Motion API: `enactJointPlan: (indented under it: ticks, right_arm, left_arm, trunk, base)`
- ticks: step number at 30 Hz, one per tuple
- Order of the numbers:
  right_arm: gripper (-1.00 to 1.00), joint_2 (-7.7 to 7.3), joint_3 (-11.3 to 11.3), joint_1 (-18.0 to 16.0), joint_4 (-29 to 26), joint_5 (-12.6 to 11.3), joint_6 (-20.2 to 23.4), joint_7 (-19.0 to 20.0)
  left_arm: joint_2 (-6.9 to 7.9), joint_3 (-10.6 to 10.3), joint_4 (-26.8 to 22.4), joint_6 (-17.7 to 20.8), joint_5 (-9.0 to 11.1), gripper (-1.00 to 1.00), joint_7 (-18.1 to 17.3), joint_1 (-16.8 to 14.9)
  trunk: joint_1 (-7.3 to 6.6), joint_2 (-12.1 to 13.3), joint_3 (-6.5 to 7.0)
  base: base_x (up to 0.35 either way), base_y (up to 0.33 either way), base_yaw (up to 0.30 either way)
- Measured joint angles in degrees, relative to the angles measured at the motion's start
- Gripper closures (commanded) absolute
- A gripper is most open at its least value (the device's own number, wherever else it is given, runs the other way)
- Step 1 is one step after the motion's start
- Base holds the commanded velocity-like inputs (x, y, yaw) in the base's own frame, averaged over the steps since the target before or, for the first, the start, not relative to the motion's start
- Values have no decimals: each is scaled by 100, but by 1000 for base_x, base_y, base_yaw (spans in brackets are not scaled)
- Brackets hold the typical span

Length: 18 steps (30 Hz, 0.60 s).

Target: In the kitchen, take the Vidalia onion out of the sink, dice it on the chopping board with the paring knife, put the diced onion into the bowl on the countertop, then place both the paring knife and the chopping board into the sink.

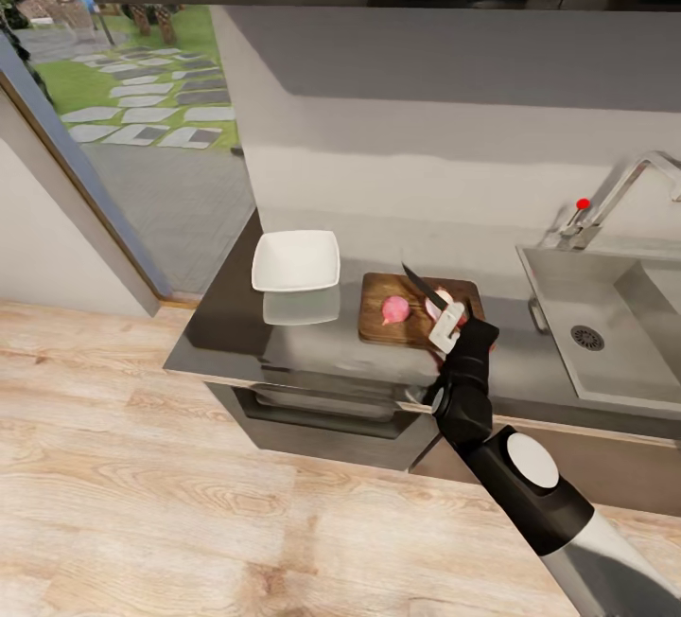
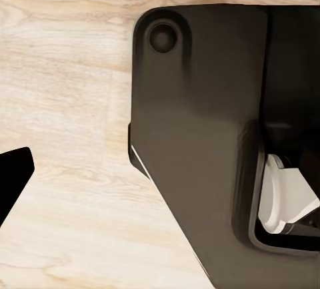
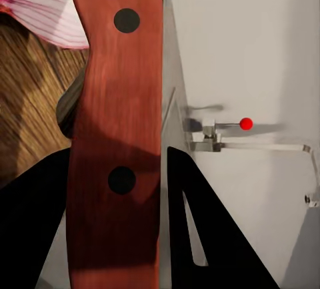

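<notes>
Bowl: white square bowl (image 1: 295, 260) on the countertop (image 1: 227, 314), just beside the chopping board at its 9 o'clock; nothing lies in it.
Chopping board: brown board (image 1: 397, 324) between bowl and sink, carrying the onion.
Onion: a pink piece (image 1: 395, 310) near the board's middle; a second pale piece (image 1: 439, 304) at its 3 o'clock, touching the knife blade. In the right wrist view pink layered flesh (image 3: 47, 16) lies on the wood just beside the handle.
Knife: red handle (image 3: 119, 142) with two dark rivets; dark blade (image 1: 424, 286) points toward 10 o'clock over the board.
Right gripper: (image 1: 446, 326) at the board's 4 o'clock corner, jaws pinching the knife handle.
Left gripper: (image 2: 13, 176) one dark fingertip over plank floor (image 2: 67, 69); cannot tell how its jaws stand.
Sink: grey basin (image 1: 567, 286) at 3 o'clock of the board; its round drain (image 1: 587, 338) is bare, and the tap (image 1: 615, 196) with its red knob (image 1: 583, 203) stands behind.
</notes>
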Motion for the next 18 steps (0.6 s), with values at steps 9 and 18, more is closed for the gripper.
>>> enactJointPlan:
  ticks: [9,18]
  right_arm:
    - [100,3,0,0,14,1,0,0]
    - [100,-2,0,0,23,1,0,0]
  left_arm:
    - [1,0,0,0,0,-100,0,0]
    - [1,0,0,0,0,-100,0,0]
  trunk:
    - [0,0,0]
    - [0,0,0]
  base:
    - [0,0,0]
    - [0,0,0]
